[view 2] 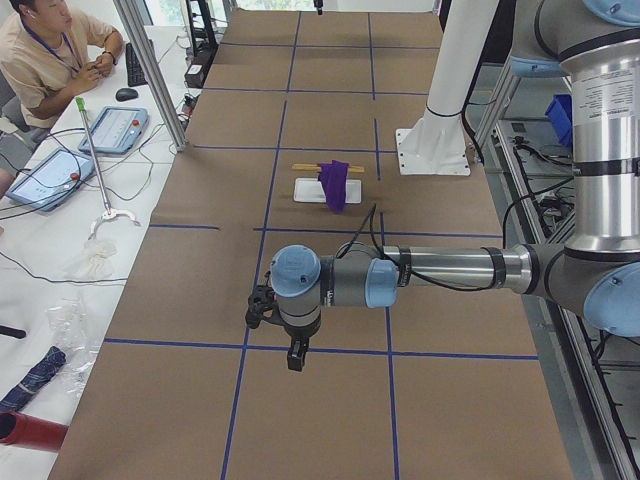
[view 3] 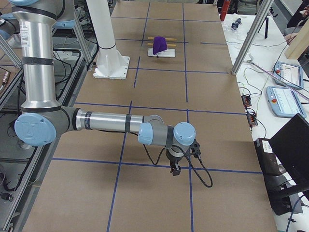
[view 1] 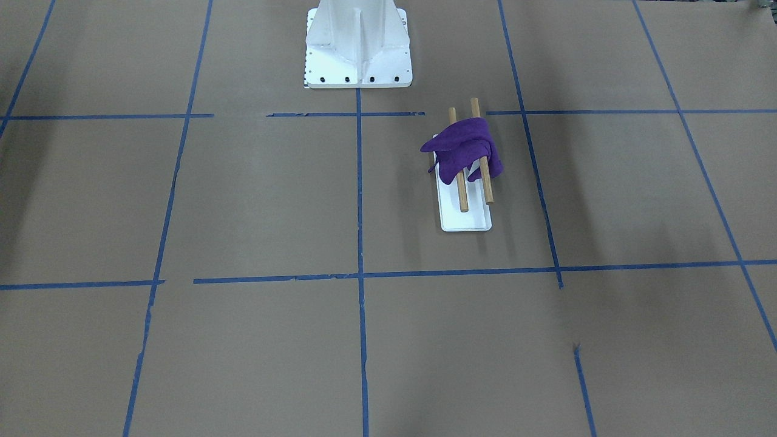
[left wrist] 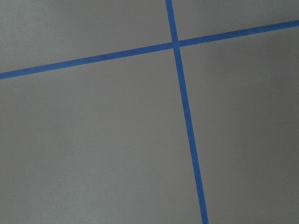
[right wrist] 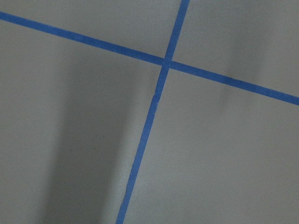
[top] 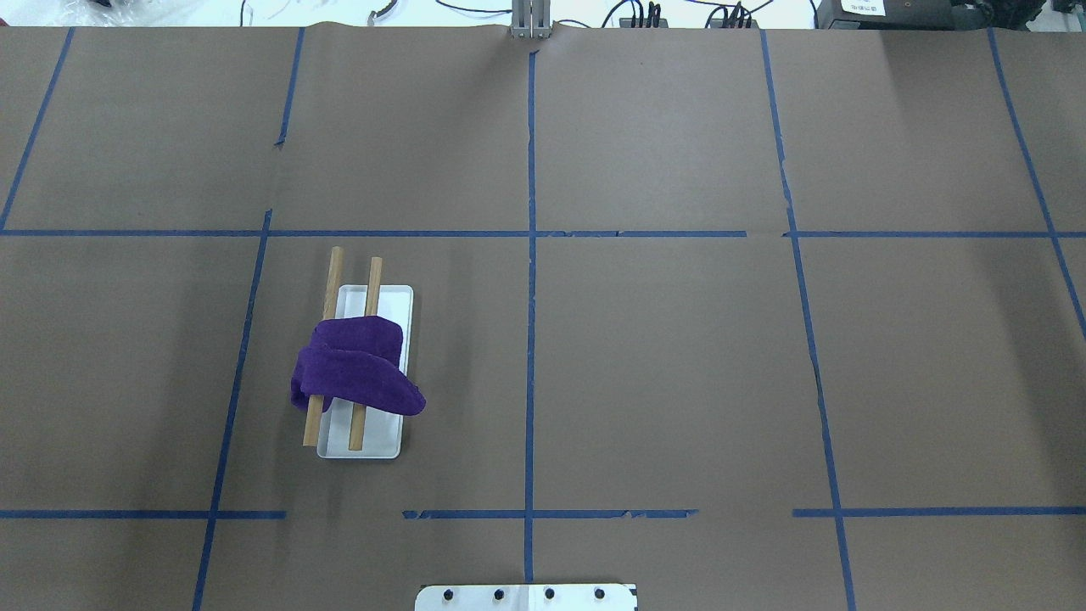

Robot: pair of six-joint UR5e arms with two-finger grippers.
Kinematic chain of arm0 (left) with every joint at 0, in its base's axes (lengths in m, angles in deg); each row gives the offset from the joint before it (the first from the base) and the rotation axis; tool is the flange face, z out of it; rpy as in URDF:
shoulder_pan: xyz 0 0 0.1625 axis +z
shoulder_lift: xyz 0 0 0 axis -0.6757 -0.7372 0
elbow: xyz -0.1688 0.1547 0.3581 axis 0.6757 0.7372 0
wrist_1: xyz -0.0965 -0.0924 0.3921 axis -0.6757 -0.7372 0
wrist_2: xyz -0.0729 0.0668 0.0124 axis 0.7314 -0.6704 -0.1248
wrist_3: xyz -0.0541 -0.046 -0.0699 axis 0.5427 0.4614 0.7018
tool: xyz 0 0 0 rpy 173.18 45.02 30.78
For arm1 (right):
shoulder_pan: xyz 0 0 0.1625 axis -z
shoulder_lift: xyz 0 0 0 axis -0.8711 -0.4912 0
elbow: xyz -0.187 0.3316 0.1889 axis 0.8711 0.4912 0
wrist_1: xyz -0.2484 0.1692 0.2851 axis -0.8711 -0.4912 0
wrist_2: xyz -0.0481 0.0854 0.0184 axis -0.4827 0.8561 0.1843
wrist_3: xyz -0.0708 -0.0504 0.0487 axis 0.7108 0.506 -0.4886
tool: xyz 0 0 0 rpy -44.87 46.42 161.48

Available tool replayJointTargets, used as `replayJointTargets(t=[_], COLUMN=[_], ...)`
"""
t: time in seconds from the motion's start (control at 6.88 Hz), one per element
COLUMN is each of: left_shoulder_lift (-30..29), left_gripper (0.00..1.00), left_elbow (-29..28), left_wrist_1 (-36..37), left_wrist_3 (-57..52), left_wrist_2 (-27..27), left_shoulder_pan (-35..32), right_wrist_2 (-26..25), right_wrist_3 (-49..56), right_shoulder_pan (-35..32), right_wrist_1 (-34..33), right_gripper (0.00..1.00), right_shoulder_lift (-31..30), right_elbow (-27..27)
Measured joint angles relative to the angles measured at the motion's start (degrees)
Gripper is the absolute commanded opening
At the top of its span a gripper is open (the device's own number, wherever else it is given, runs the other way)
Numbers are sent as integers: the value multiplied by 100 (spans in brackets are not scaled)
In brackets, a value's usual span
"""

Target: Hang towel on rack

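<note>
A purple towel (view 1: 464, 149) hangs draped over both wooden dowels of the rack (view 1: 466, 221), whose flat white base rests on the brown table cover. In the overhead view the towel (top: 356, 373) and rack (top: 392, 299) sit left of centre. My left gripper (view 2: 296, 357) shows only in the exterior left view, far from the rack and well above the table. My right gripper (view 3: 175, 170) shows only in the exterior right view, also far from the rack. I cannot tell whether either is open or shut. Both wrist views show only brown cover and blue tape.
The large white bolted pedestal (view 1: 358, 48) stands at the robot's side of the table, close to the rack. Blue tape lines (top: 531, 339) divide the cover into squares. An operator (view 2: 55, 50) sits beyond the table's far side with tablets and cables.
</note>
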Motion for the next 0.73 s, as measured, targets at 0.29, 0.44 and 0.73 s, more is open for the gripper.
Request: replayJointTargets(t=[0.29,0.44,0.73], left_shoulder_lift=[3,4,4], left_gripper=[100,100,100], left_elbow=[11,27,3], left_wrist_1=[-4,-44,-277], left_wrist_3=[-2,-6,-5], left_wrist_2=[0,0,-1], left_shoulder_pan=[0,-1,-1], right_wrist_2=[-43,-47,-38], right_wrist_3=[49,61,70], right_shoulder_pan=[4,4,10], right_wrist_1=[11,13,14], right_gripper=[100,100,100], right_shoulder_lift=[-13,-20,-34], right_elbow=[-4,-6,-26])
